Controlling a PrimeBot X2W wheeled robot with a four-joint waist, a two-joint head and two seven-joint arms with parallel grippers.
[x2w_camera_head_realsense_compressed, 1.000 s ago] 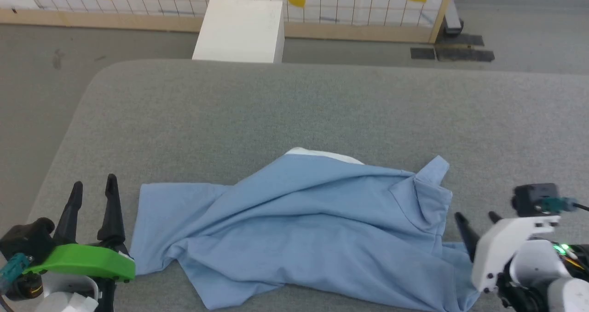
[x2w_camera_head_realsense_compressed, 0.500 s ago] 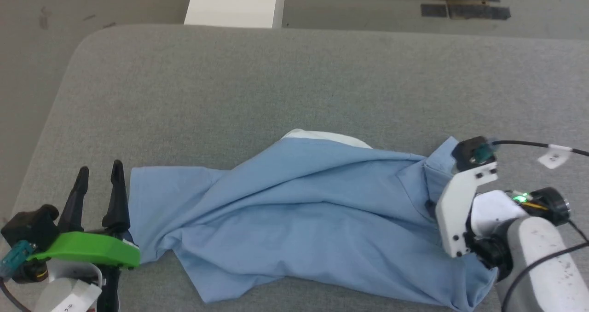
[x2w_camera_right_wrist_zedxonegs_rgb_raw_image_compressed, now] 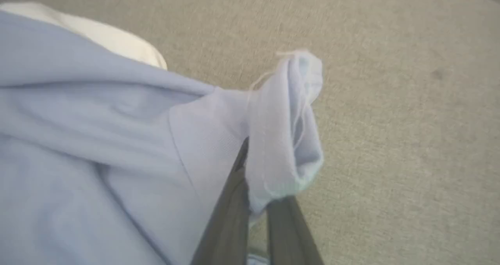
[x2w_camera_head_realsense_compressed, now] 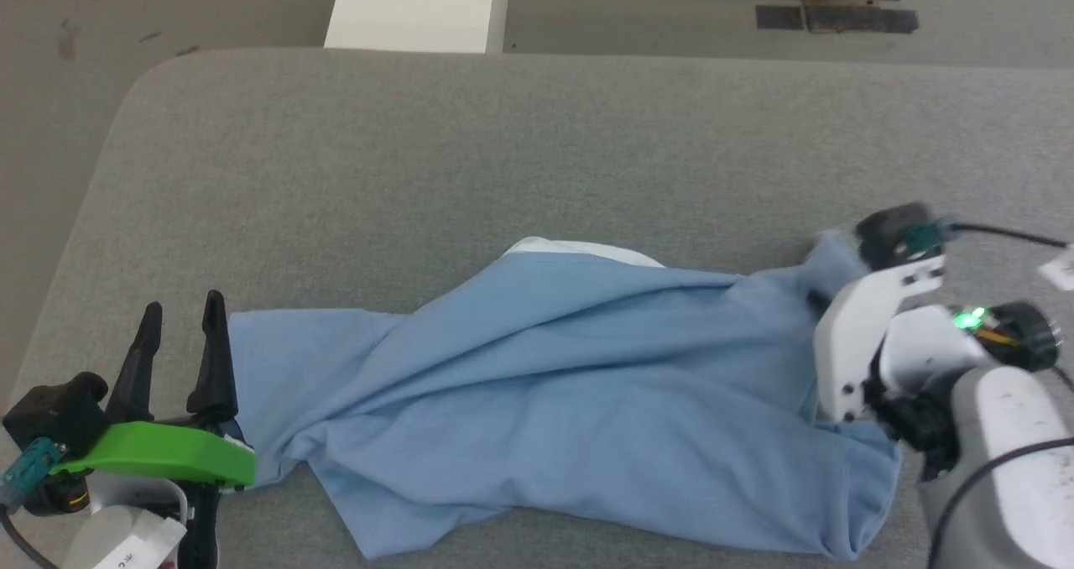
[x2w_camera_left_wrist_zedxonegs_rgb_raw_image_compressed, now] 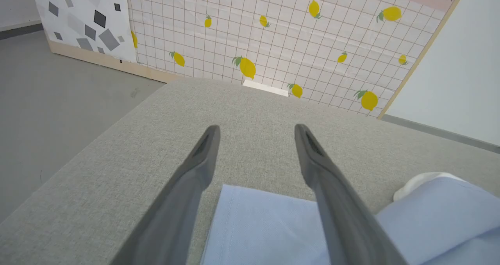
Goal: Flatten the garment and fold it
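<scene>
The garment (x2w_camera_head_realsense_compressed: 545,401), a light blue shirt, lies crumpled across the near half of the grey table (x2w_camera_head_realsense_compressed: 503,149), its white collar (x2w_camera_head_realsense_compressed: 579,252) peeking out at the far edge. My right gripper (x2w_camera_head_realsense_compressed: 831,275) is at the garment's right end. In the right wrist view the right gripper (x2w_camera_right_wrist_zedxonegs_rgb_raw_image_compressed: 259,187) is shut on a bunched corner of the blue cloth (x2w_camera_right_wrist_zedxonegs_rgb_raw_image_compressed: 289,120), which stands up off the table. My left gripper (x2w_camera_head_realsense_compressed: 182,309) rests open at the lower left, beside the left sleeve edge. In the left wrist view the garment (x2w_camera_left_wrist_zedxonegs_rgb_raw_image_compressed: 265,226) lies between the open fingers of the left gripper (x2w_camera_left_wrist_zedxonegs_rgb_raw_image_compressed: 256,130).
A white box (x2w_camera_head_realsense_compressed: 415,7) stands on the floor beyond the table's far edge. Dark mats (x2w_camera_head_realsense_compressed: 839,17) lie on the floor at the far right. A lemon-print panel (x2w_camera_left_wrist_zedxonegs_rgb_raw_image_compressed: 273,34) stands behind the table. The table's rounded left corner is well beyond my left arm.
The head camera tilted down. My right gripper moved up to the garment's right corner, shut on it and drew it up and to the right. The left gripper stayed put.
</scene>
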